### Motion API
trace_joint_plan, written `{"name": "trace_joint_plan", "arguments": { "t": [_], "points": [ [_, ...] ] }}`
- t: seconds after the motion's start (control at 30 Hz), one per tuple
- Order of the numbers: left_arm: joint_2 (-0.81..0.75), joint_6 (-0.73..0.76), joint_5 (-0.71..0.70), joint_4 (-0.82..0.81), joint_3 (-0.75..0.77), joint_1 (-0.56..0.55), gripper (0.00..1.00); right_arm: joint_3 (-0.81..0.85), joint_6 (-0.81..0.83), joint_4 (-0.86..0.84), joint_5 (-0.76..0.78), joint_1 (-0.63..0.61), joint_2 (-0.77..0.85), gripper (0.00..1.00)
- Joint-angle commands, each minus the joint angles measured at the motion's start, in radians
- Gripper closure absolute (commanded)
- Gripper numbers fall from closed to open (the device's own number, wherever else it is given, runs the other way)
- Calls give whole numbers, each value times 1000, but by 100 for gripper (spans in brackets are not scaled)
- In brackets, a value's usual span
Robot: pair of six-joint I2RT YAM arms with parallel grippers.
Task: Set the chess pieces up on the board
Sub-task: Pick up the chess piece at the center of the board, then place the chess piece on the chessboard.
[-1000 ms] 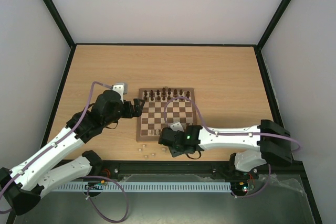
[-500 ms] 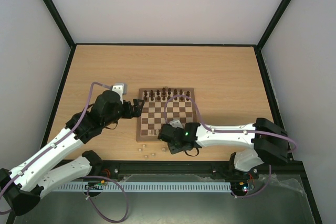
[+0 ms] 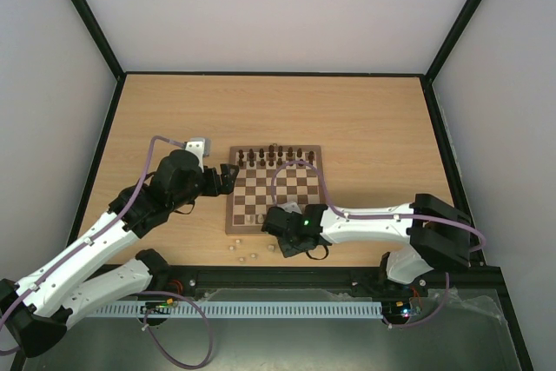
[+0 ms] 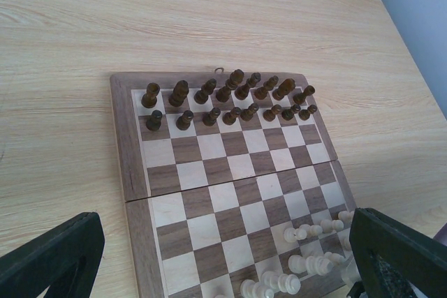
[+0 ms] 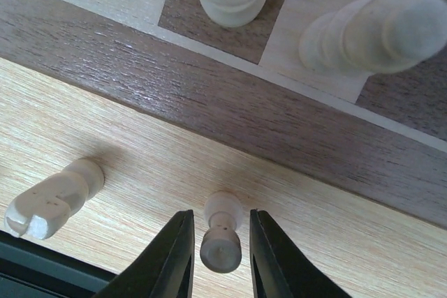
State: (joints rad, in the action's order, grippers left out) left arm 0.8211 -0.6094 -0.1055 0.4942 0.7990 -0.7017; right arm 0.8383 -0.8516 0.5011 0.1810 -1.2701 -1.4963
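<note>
right tool (image 5: 220,215) straddles pale pawn (image 5: 222,241) beside board (image 5: 230,113)

Just the bench
Pale wood-grain laminate tabletop (image 3: 365,119), thin black metal frame rail (image 3: 269,73) along its edges, plain white walls (image 3: 261,6) behind.

Board (image 3: 274,182): one, checkered.
Arms: two, the left arm (image 3: 95,245) and the right arm (image 3: 373,223).
Dark pieces (image 4: 179,93): sixteen, in two rows of eight on the board's far side.
Pale pieces (image 4: 311,264) on the board: at least eight show in the left wrist view. The full count cannot be told, as the frame edge cuts the rows.
Pale pieces loose on the counter (image 3: 365,128): five in the top view, by the board's near border. The right wrist view shows two loose and at least three on squares.
</note>
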Motion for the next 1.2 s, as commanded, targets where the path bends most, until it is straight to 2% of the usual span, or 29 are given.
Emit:
{"name": "trace_joint_plan", "arguments": {
  "t": [0.0,0.37,0.8,1.17],
  "points": [
    [-8,4,-8,20,-10,5,1,-17,3,20,-8,4,-15,79],
    [-18,0,-8,26,5,5,1,-13,1,49,-8,4,9,91],
    [-29,2,-17,32,30,5,1,27,-9,158,8,-18,133,94],
    [-81,-2,-57,68,66,5,1,175,44,235,2,-56,133,94]
  ]
}}
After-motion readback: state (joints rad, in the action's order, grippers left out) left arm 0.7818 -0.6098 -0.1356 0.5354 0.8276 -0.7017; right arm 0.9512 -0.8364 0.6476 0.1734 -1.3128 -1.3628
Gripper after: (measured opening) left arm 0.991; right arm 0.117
